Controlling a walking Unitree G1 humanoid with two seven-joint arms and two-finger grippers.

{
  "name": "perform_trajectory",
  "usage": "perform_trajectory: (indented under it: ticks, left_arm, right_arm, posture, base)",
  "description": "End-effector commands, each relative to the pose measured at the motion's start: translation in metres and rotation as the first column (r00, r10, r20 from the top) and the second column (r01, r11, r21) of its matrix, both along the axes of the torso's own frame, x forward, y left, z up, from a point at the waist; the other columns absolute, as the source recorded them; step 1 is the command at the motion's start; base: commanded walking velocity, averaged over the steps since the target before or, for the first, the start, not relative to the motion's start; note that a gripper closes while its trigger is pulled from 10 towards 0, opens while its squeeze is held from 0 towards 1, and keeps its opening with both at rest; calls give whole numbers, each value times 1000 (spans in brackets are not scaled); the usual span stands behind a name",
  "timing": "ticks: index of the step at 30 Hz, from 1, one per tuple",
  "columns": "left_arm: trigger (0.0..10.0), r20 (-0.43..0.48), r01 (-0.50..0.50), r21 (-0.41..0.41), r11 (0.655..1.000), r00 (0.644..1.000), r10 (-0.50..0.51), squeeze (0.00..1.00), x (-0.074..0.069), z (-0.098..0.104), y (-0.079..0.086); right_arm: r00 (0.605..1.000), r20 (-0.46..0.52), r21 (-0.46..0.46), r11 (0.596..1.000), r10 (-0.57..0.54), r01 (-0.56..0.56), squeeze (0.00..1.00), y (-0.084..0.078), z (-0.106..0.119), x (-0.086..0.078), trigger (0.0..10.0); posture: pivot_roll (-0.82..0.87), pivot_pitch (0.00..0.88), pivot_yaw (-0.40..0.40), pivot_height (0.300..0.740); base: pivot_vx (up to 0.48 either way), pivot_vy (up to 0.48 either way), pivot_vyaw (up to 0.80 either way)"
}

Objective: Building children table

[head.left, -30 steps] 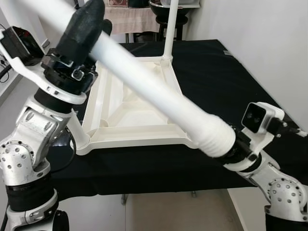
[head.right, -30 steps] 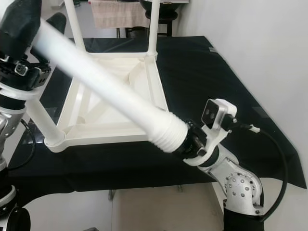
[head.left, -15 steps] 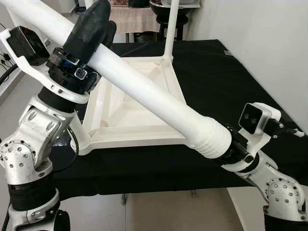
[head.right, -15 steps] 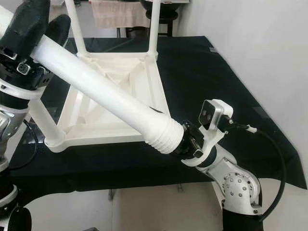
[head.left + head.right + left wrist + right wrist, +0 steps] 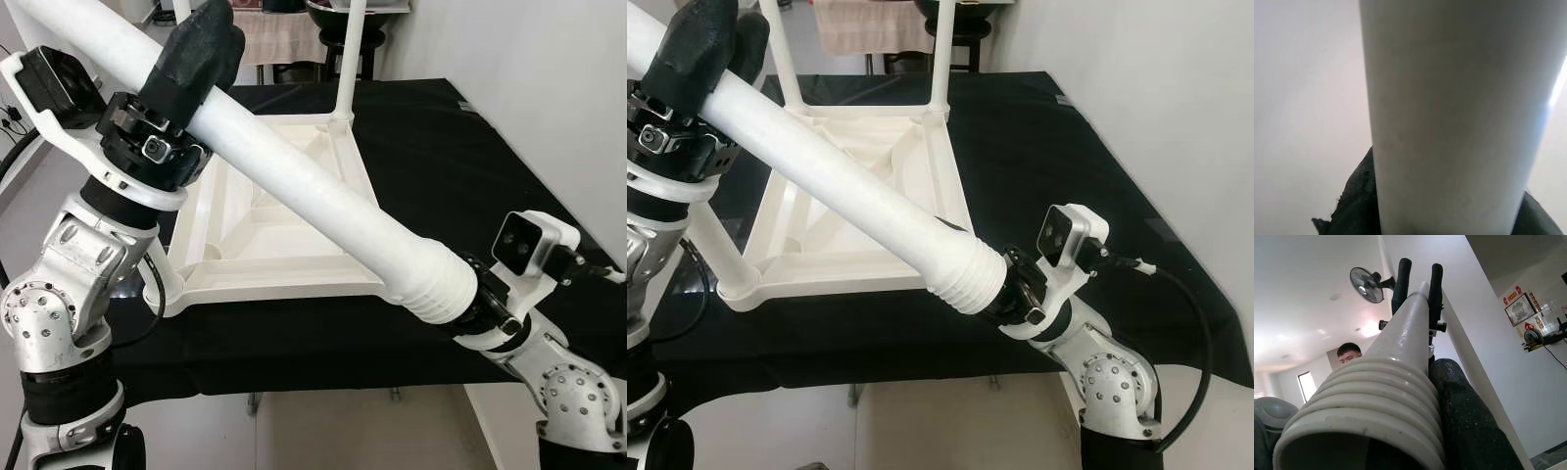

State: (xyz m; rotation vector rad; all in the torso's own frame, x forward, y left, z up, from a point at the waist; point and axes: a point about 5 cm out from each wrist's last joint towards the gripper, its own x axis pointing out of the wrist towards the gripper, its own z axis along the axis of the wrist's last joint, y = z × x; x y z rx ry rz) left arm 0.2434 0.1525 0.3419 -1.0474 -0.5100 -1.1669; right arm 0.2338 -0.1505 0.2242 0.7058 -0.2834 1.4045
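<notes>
Left arm: elbow bent, raised at left | left gripper (image 5: 201, 44): jaws clamped on white tube (image 5: 313, 191) | right arm: low at right | right gripper (image 5: 1014, 294): jaws clamped on tube's ribbed end

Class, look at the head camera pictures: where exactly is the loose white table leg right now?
The long white plastic table leg hangs slantwise above the upturned white tabletop, held between the left claw and the right claw.

White leg (image 5: 843, 191) between both tools, above tabletop (image 5: 862, 211).
</notes>
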Motion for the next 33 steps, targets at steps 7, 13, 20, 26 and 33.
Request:
perform_trajectory:
  ticks: [7, 13, 20, 26, 33]
  left_arm:
    - [0, 35, 10, -135, 991, 999, -6, 0, -2, 16, 5]
    - [0, 64, 14, -173, 985, 998, -3, 0, -2, 28, 13]
    - [0, 141, 8, -138, 990, 990, 12, 0, 0, 52, 25]
    - [0, 210, 22, -102, 995, 978, 0, 0, 1, 74, 29]
    - [0, 249, -58, 10, 998, 967, 53, 0, 6, 80, 22]
  right_arm:
    - [993, -95, 89, 992, -76, 85, 1000, -1, -6, 8, 10000]
    - [987, -122, 101, 988, -102, 115, 1000, -3, -11, 7, 10000]
    - [970, -181, 117, 975, -165, 188, 1000, -9, -19, 3, 10000]
    - [941, -240, 112, 956, -239, 271, 1000, -13, -28, -4, 10000]
    - [836, -312, 51, 871, -451, 489, 1000, -30, -33, 1, 10000]
  posture:
    - [11, 73, -12, 740]
    - [11, 72, -12, 740]
    - [13, 71, -6, 740]
    - [0, 70, 2, 740]
    - [-13, 67, -4, 740]
  base:
    - [0, 0, 0]
    - [0, 0, 0]
    - [0, 0, 0]
    - [0, 0, 0]
    - [0, 0, 0]
